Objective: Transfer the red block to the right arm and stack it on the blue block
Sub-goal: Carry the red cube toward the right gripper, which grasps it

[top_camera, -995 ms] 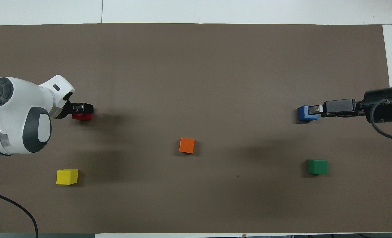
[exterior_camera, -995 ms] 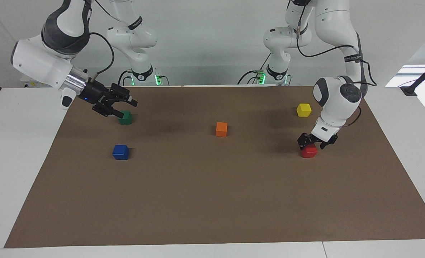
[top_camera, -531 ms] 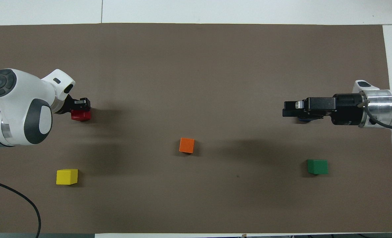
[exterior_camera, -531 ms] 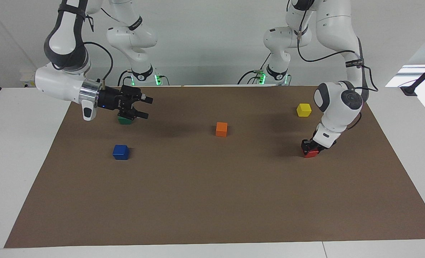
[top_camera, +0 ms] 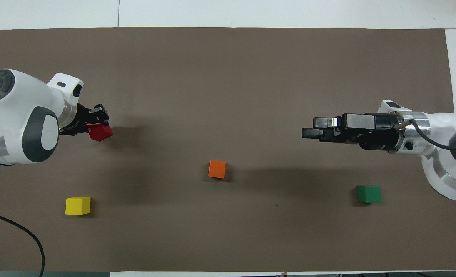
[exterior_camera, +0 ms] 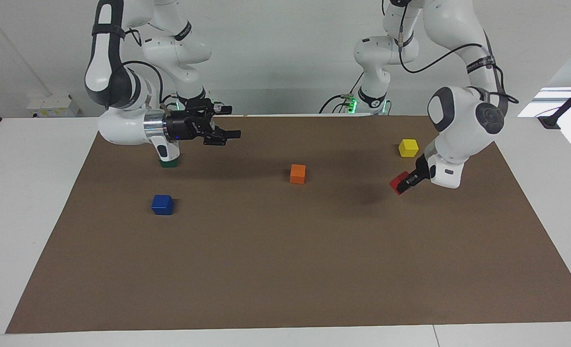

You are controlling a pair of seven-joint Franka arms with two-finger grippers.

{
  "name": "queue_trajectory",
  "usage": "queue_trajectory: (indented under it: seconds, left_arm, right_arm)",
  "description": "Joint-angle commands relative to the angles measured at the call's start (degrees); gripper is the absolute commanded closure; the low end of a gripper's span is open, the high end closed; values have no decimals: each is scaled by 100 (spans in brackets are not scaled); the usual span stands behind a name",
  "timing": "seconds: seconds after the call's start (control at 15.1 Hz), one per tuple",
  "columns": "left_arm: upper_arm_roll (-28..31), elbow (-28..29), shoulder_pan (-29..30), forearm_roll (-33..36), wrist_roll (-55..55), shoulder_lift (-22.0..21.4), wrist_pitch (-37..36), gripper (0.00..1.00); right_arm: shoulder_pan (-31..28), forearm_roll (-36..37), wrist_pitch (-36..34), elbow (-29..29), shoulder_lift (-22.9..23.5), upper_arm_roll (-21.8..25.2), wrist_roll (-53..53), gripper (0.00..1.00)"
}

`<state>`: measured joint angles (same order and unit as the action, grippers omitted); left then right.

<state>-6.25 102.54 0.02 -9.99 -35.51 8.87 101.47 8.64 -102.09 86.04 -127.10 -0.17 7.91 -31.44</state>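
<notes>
Left end effector [exterior_camera: 407,182] clamped on red block [exterior_camera: 397,183], raised; right end effector [exterior_camera: 228,133], fingers apart, waits well apart across the worktop, facing it.

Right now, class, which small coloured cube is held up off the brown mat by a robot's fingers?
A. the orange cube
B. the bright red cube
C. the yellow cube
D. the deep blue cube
B: the small bright red cube hangs tilted above the brown mat, shut in the left gripper; the other cubes rest on the mat.
</notes>
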Motion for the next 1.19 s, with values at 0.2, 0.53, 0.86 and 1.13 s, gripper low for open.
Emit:
queue_trajectory:
  seconds: [0.2, 0.53, 0.86, 1.13]
  left_arm:
    - [-51, -436, -168, -1337, -2245, -781, -1235, 100]
    - [-710, -551, -433, -1855, -5757, -949, -378, 100]
    - [-746, -446, -722, -2683, -7310, -957, 171, 100]
    - [-746, 27, -1354, -2675, -7962, -1150, 791, 100]
  right_arm:
    - [50, -847, -1484, -78, 834, 9, -776, 0]
    - [620, -1891, -2399, -87, 1476, 9, -1137, 0]
    - [1245, -2710, -3268, -25, 2328, 0, -1690, 0]
    - [1281, -2965, -3753, 133, 2882, -316, -1962, 0]
